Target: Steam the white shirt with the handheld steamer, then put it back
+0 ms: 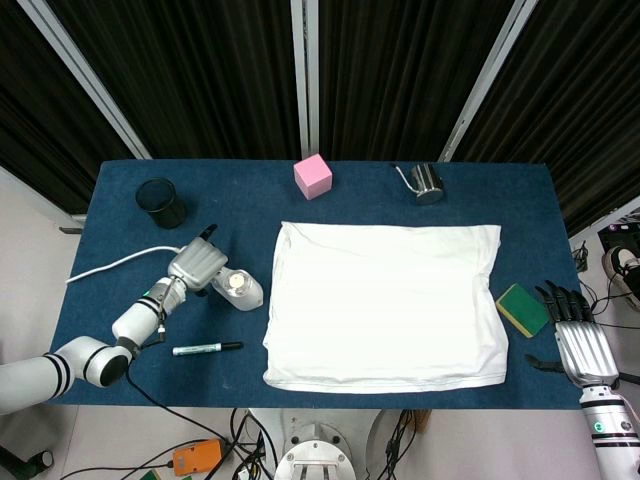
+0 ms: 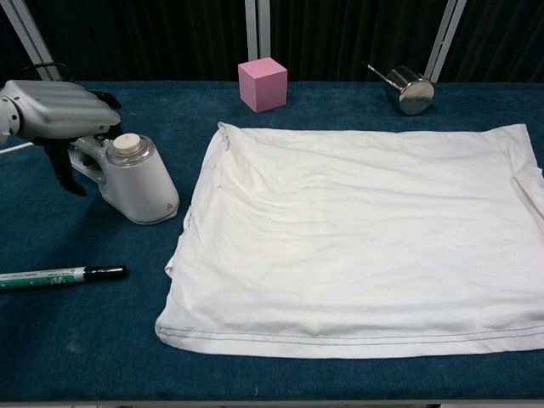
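Note:
The white shirt (image 1: 385, 305) lies flat on the blue table, filling the middle; in the chest view the shirt (image 2: 357, 246) has a rumpled left edge. The white handheld steamer (image 1: 240, 287) stands on the table just left of the shirt, its cord (image 1: 110, 265) trailing off to the left. My left hand (image 1: 198, 265) sits on top of the steamer's handle; in the chest view the left hand (image 2: 59, 110) has its dark fingers curled down around the handle behind the steamer (image 2: 136, 180) body. My right hand (image 1: 583, 345) hangs at the table's right front corner, fingers straight, holding nothing.
A pink cube (image 1: 312, 176) and a metal cup (image 1: 428, 184) stand along the far edge. A black cup (image 1: 160, 202) is at the far left. A marker (image 1: 206, 348) lies in front of the steamer. A green-yellow sponge (image 1: 521, 308) sits right of the shirt.

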`<state>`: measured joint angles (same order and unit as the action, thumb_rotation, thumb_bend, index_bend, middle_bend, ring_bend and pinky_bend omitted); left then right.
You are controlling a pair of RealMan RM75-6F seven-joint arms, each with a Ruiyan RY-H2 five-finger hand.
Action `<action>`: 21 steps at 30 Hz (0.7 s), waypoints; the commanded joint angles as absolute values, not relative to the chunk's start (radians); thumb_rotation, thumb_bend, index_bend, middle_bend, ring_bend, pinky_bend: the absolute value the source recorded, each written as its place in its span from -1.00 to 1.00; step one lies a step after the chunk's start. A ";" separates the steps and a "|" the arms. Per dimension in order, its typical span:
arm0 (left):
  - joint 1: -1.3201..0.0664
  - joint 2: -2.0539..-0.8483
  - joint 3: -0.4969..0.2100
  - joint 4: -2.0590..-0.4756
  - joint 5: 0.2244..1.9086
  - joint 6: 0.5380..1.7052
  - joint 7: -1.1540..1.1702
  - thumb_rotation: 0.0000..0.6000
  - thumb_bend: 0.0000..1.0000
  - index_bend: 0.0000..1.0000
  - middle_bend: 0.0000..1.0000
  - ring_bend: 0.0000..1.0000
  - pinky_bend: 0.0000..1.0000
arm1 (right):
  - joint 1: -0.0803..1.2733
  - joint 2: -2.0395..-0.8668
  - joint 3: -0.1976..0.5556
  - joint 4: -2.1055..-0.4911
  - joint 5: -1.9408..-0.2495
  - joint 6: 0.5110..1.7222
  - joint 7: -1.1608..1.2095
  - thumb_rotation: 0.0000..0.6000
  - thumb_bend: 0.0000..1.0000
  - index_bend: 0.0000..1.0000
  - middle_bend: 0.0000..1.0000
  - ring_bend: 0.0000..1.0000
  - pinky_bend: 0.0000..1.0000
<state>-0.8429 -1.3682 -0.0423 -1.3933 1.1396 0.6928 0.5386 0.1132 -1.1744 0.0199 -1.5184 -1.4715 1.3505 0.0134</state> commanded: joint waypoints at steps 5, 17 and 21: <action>-0.858 -1.372 -0.029 -1.393 1.094 0.672 0.545 1.00 -0.79 0.33 0.45 0.19 -1.00 | 0.113 -1.178 0.021 -1.513 -1.467 1.348 0.019 1.00 -0.78 -1.00 -0.92 -1.00 -0.97; -0.859 -1.343 -0.034 -1.421 1.072 0.639 0.422 1.00 -0.25 0.55 0.63 0.36 -0.28 | 0.111 -1.175 0.022 -1.518 -1.465 1.351 0.019 1.00 -0.78 -1.00 -0.92 -1.00 -0.97; -0.848 -1.323 -0.039 -1.426 1.105 0.642 0.350 1.00 -0.07 0.59 0.68 0.41 0.04 | 0.110 -1.173 0.022 -1.524 -1.466 1.353 0.014 1.00 -0.78 -1.00 -0.92 -1.00 -0.97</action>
